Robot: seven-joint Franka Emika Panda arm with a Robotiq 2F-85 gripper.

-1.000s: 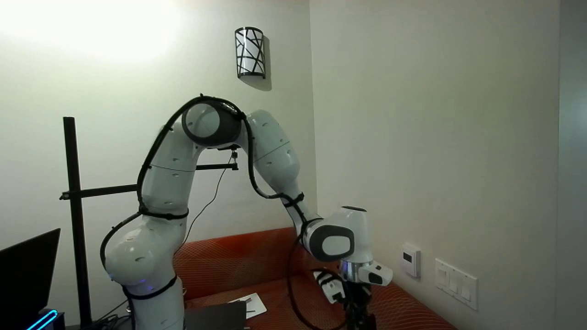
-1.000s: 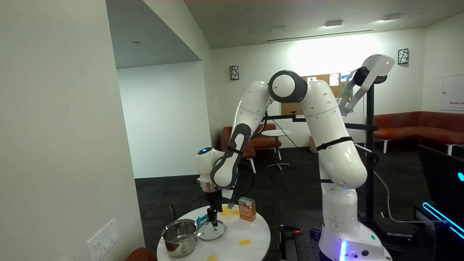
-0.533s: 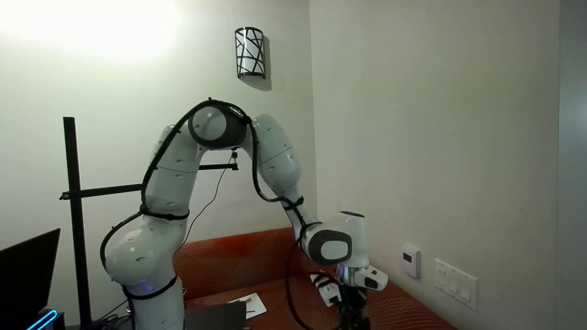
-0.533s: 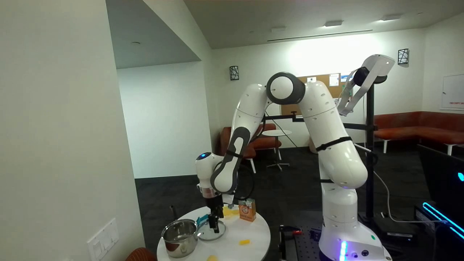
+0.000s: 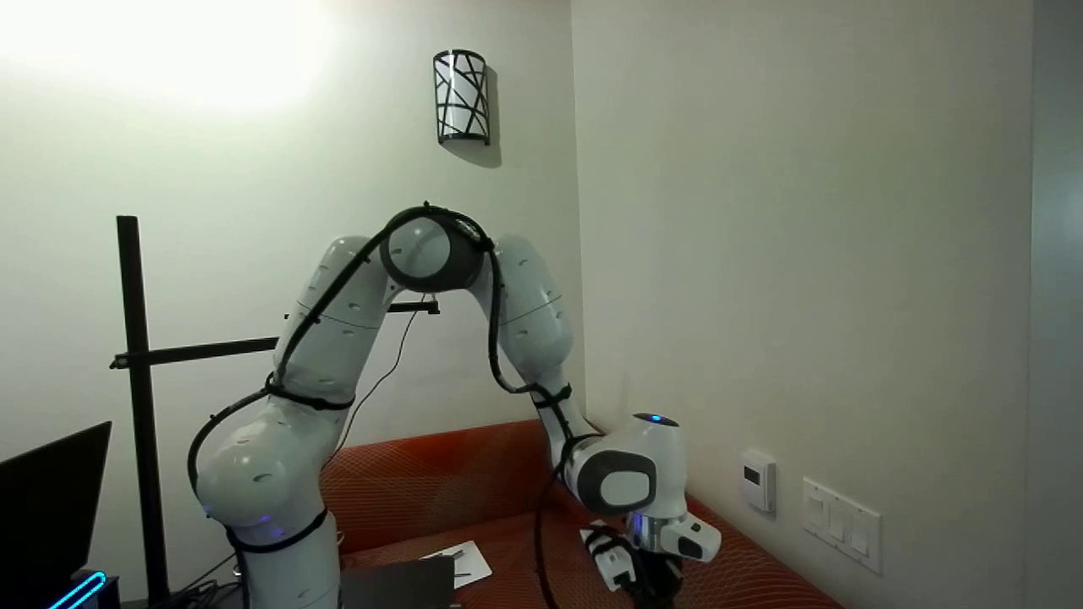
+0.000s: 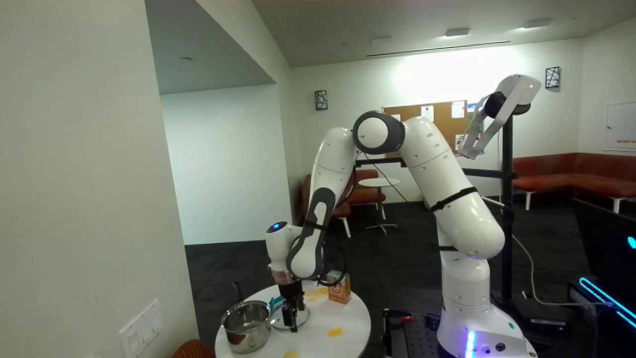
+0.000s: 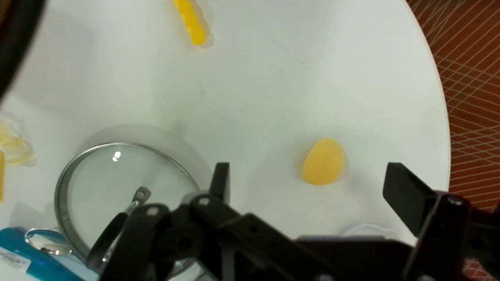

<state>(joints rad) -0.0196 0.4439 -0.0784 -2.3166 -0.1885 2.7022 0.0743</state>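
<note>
My gripper (image 7: pixel 307 173) stands open in the wrist view, its two black fingers wide apart with nothing between them. Below, on the white table, a yellow egg-shaped piece (image 7: pixel 323 161) appears in the gap, a little beyond the fingertips and untouched. In an exterior view the same piece (image 6: pixel 290 354) lies near the table's front edge, and the gripper (image 6: pixel 289 325) points down in front of a glass lid (image 6: pixel 303 318). That lid (image 7: pixel 105 175) has a black handle partly hidden by the left finger. A yellow stick (image 7: pixel 190 21) lies farther up the wrist view.
A steel pot (image 6: pixel 251 338) stands beside the lid on the round white table (image 6: pixel 350 323). A blue object (image 7: pixel 39 259) touches or nearly touches the lid. An orange box (image 6: pixel 340 292) and yellow pieces (image 6: pixel 313 293) sit farther back. A red bench (image 7: pixel 472 97) borders the table.
The arm has reached outward and come down. In an exterior view the gripper has moved lower. The jaws stay open; objects on the table look unmoved.
</note>
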